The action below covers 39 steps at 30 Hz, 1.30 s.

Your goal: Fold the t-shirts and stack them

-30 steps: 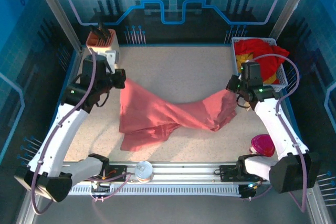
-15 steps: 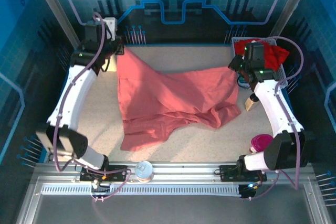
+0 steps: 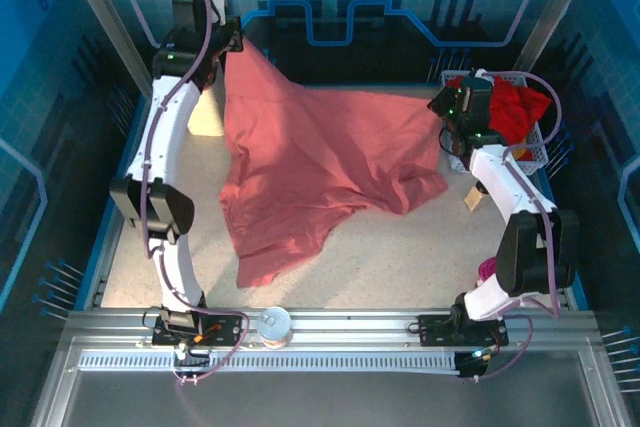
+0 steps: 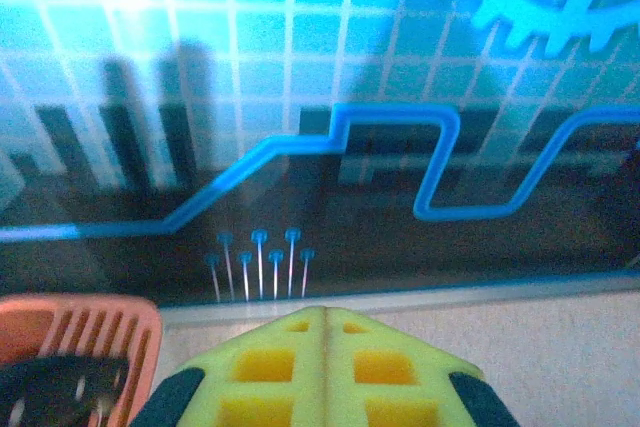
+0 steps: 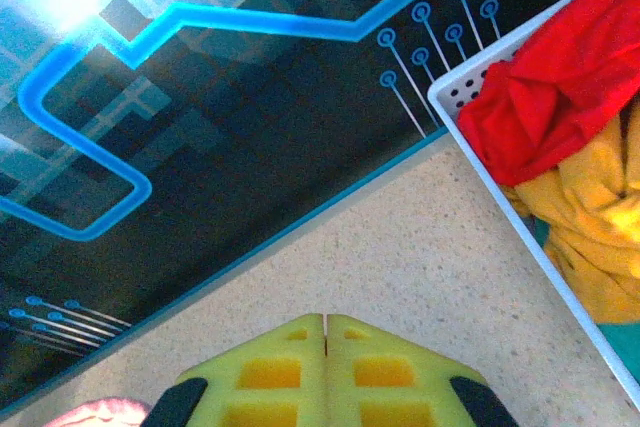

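left gripper (image 3: 232, 39) is up high at the far left corner, jaws pinched tight on one corner of the pink t-shirt (image 3: 310, 167). from its own wrist camera the left gripper (image 4: 326, 312) has both yellow-green pads (image 4: 262, 372) pressed flat together, no gap between them. over on the right, the right gripper (image 3: 443, 107) is clamped on the opposite corner of the same shirt, just beside the white basket (image 3: 541, 143). its wrist view says the same: right gripper (image 5: 326, 319), pads (image 5: 262, 372) together, and a sliver of pink cloth shows at the bottom left edge.

the shirt is strung between the two arms. its held edge runs left to right across the far half of the table (image 3: 400, 257), higher at the left end and lower at the right. from that edge the cloth falls and spreads onto the table, wrinkled, with folds bunched under the right gripper. the long axis runs nearly straight from far to near along the left side: from the raised far-left corner down to a narrow tail pointing at the near-left side of the table, where it lies flat.

the basket sits at the far right corner, holding the red t-shirt (image 3: 515, 107) heaped on top and the yellow t-shirt (image 3: 517, 153) below it. the right wrist camera sees the red t-shirt (image 5: 560, 97) crumpled over the yellow t-shirt (image 5: 600, 207) inside the basket (image 5: 520, 217) wall.
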Motion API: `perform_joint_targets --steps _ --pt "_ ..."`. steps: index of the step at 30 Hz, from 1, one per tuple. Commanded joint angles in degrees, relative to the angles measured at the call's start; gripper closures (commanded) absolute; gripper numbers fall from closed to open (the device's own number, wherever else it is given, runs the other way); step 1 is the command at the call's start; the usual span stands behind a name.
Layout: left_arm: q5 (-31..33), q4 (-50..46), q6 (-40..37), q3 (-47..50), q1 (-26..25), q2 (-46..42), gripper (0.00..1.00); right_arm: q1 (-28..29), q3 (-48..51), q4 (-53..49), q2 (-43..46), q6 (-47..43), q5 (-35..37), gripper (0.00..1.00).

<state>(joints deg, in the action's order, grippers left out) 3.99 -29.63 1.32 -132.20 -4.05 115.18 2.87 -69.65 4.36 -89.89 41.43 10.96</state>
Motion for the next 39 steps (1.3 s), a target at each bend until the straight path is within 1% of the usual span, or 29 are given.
perform_joint_targets --steps 1,2,3,4,5,6,7,8,9,10,11,14,18,21,23,26,30,31,32,35,39 --pt "-0.7 0.5 -0.5 -7.9 0.5 5.6 1.00 -0.9 -2.6 5.6 -3.3 0.7 1.5 1.00" --pt "-0.6 0.6 -0.6 -9.0 0.5 7.1 0.98 -0.9 -3.9 4.1 -4.5 0.7 1.0 1.00" --pt "-0.5 0.5 -0.8 -10.1 0.5 8.9 0.95 -1.0 -6.0 1.2 -6.0 0.8 0.4 0.97" --pt "-0.5 -0.6 -1.0 -11.6 0.5 10.7 0.85 -1.1 -8.3 -1.9 -7.7 0.7 -0.7 0.88" --pt "-0.3 -2.0 -1.1 -12.9 0.5 12.1 0.74 -1.2 -10.1 -4.4 -8.9 0.4 -2.2 0.76" --pt "0.1 -3.8 -1.1 -13.7 0.5 13.3 0.54 -1.3 -11.8 -7.0 -10.0 -0.2 -4.4 0.53" --pt "0.9 -5.3 -0.8 -13.3 0.5 13.7 0.21 -1.3 -13.0 -9.2 -10.9 -0.7 -6.1 0.35" --pt "1.8 -6.4 -0.4 -12.4 0.5 13.6 0.11 -1.3 -13.9 -11.2 -11.3 -1.2 -7.3 0.24" --pt "3.1 -7.3 0.2 -10.3 0.5 12.7 0.08 -1.4 -14.2 -13.0 -11.3 -1.8 -8.2 0.14" --pt "4.2 -7.4 0.9 -7.1 0.5 11.3 0.07 -1.3 -14.0 -14.4 -11.0 -2.0 -8.7 0.04" --pt "4.6 -6.8 1.6 -3.7 0.5 9.5 0.06 -1.4 -13.6 -15.4 -10.6 -2.3 -9.0 0.01" --pt "4.2 -4.3 4.9 9.8 0.5 1.9 0.06 -1.2 -10.3 -18.2 -7.6 -3.3 -9.8 0.00" --pt "3.1 -2.6 11.7 27.3 0.2 -9.3 0.07 0.0 -2.7 -19.6 -1.2 -4.6 -9.6 0.00" --pt "1.6 -1.9 14.8 38.9 -0.9 -17.2 0.08 1.5 3.2 -20.5 4.1 -4.8 -8.7 0.00" --pt "1.5 -3.0 15.1 44.8 -2.7 -21.7 0.09 2.6 5.9 -21.9 6.7 -4.9 -8.6 0.00" --pt "1.5 -6.7 16.5 53.0 -5.8 -27.8 0.11 3.7 8.3 -26.7 8.7 -4.3 -9.0 0.00" --pt "-1.4 -11.5 19.8 65.5 -8.6 -36.4 0.20 4.1 11.4 -33.6 10.5 -3.3 -8.3 0.00" --pt "-0.9 -13.0 20.9 68.1 -9.4 -38.3 0.21 4.2 12.5 -34.1 11.1 -3.7 -8.3 0.00" --pt "0.0 -14.8 22.7 71.1 -10.3 -40.5 0.21 4.1 14.1 -34.0 11.8 -4.0 -8.7 0.00" --pt "-0.2 -18.7 27.4 77.8 -13.2 -46.1 0.22 3.9 17.6 -33.3 12.7 -4.8 -10.7 0.00" --pt "-1.9 -21.1 36.1 84.5 -18.7 -51.8 0.24 4.0 18.9 -34.3 11.4 -5.7 -12.5 0.00"
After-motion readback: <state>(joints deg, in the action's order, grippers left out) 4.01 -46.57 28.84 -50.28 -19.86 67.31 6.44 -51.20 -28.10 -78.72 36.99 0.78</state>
